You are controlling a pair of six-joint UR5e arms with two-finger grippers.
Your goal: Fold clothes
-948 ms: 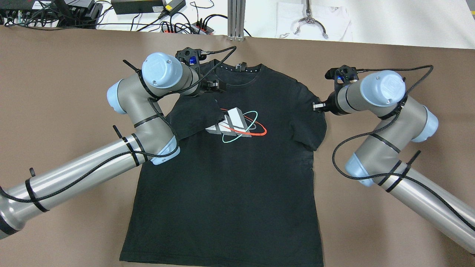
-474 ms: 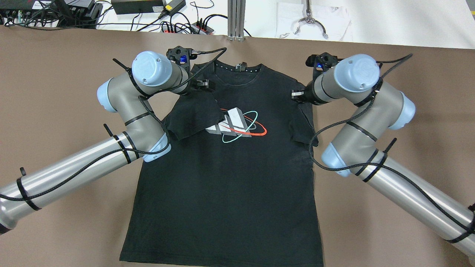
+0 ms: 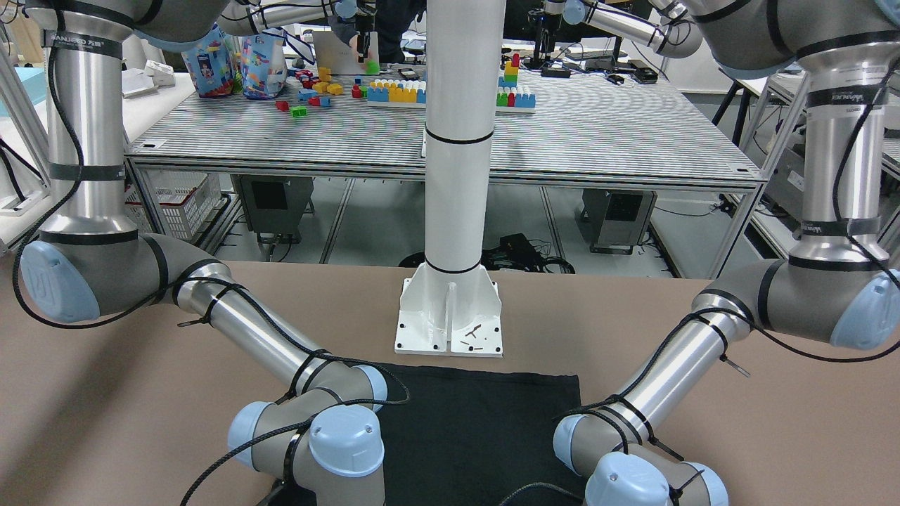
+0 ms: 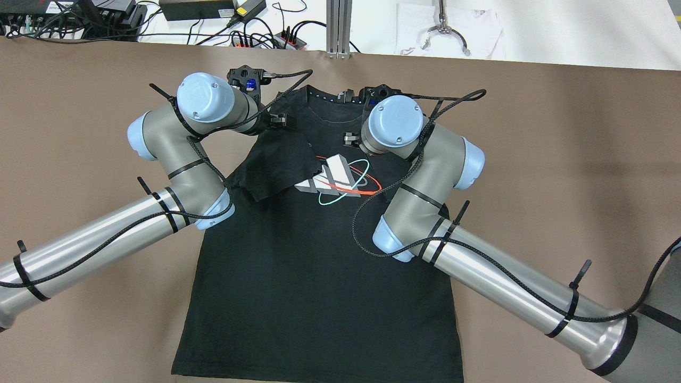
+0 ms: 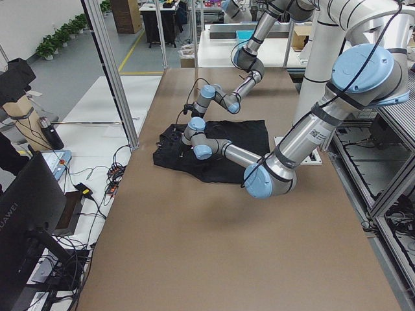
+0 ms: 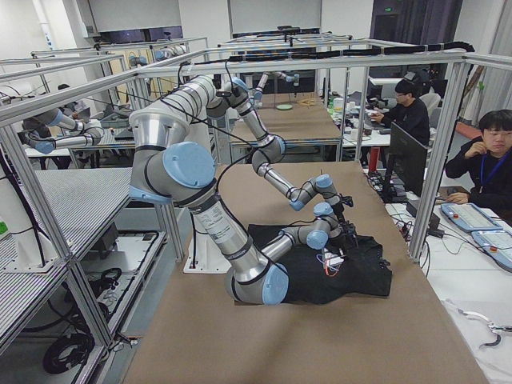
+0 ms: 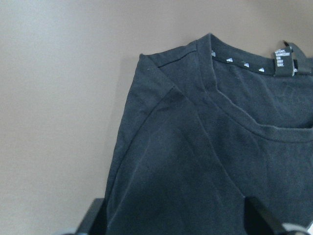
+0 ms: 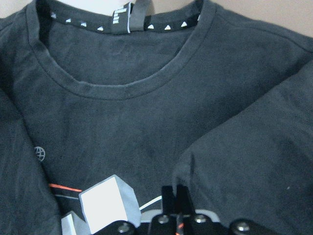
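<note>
A black T-shirt with a grey, red and teal chest logo lies flat on the brown table. Its left sleeve is folded inward onto the chest. My left gripper hovers over the left shoulder, open and empty; its fingertips stand wide apart in the left wrist view. My right gripper is over the upper chest, below the collar. In the right wrist view it is shut on the right sleeve, drawn in over the chest.
The white pillar's base plate stands just behind the shirt's hem. Cables and power strips and a metal tool lie beyond the table's far edge. Bare brown table flanks the shirt.
My right gripper has moved left from the shirt's right shoulder to the upper chest, pulling the right sleeve inward. My left gripper has drifted left, away from the folded left sleeve.
</note>
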